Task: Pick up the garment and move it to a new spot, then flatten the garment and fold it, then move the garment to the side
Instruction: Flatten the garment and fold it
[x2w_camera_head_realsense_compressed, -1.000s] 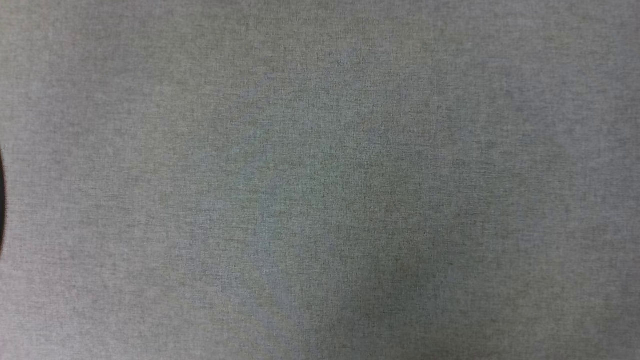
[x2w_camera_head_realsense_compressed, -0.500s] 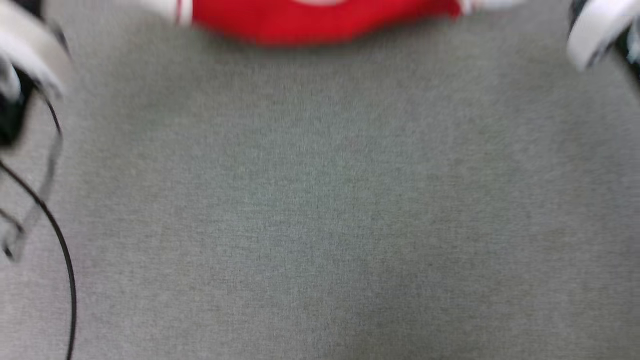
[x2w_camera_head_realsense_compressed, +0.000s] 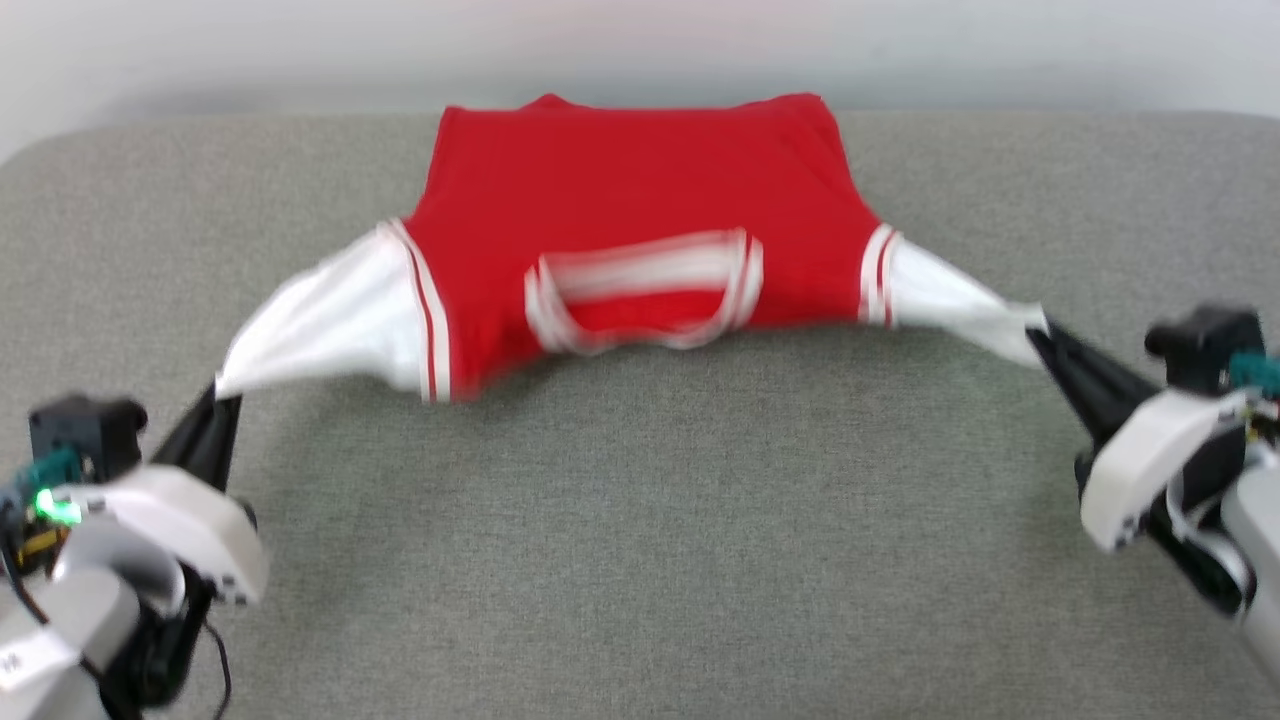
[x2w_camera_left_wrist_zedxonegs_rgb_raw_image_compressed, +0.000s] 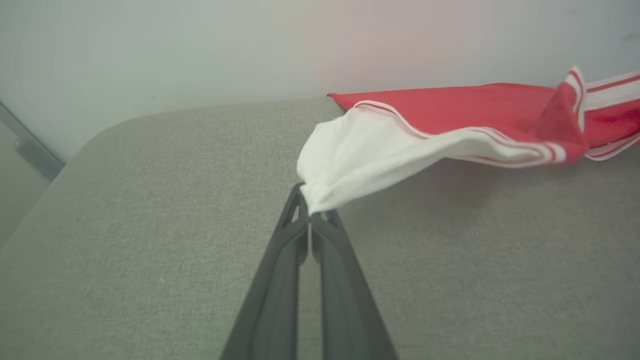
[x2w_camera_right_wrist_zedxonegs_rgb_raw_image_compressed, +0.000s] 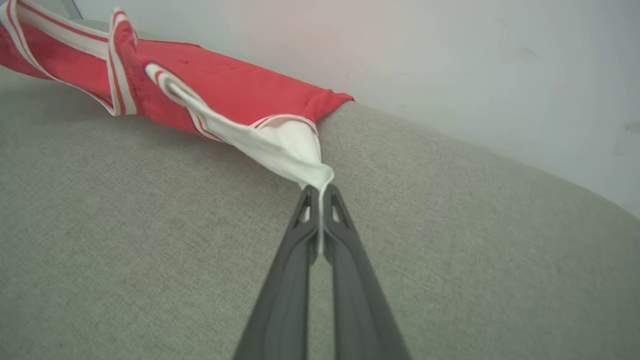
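- Shirt (x2w_camera_head_realsense_compressed: 640, 180) lies on grey cloth-covered surface (x2w_camera_head_realsense_compressed: 640, 560), at far side. Hem end is by the wall (x2w_camera_head_realsense_compressed: 640, 50), collar (x2w_camera_head_realsense_compressed: 645, 290) faces the robot. Plain red side up, no print visible.
- L gripper (x2w_camera_head_realsense_compressed: 219, 398): fingers pressed together, pinching tip of white L sleeve (x2w_camera_head_realsense_compressed: 320, 320). Wrist view shows cloth bunched right at the fingertips.
- R gripper (x2w_camera_head_realsense_compressed: 1036, 338): same, fingers closed tight on tip of white R sleeve (x2w_camera_head_realsense_compressed: 945, 295).
- Both sleeves are drawn outward + toward robot, and lifted off surface near the tips. Body of shirt rests on surface.
- Collar edge sags btw the two grips and is a bit raised, w/ shadow under it.
- Why held so: a sleeve end in each gripper gives a wide, even hold. Shirt then spreads under tension instead of bunching.
- Stage, my guess: drag/flatten. Fold not yet done, side move not yet done.
- Head view is blurry, so small wrinkles are hard to judge.
- Risk, my guess: each grip is only on a thin sleeve edge and may slip on a hard pull. Jersey cloth stretches, so sleeves may lengthen before the body shifts.
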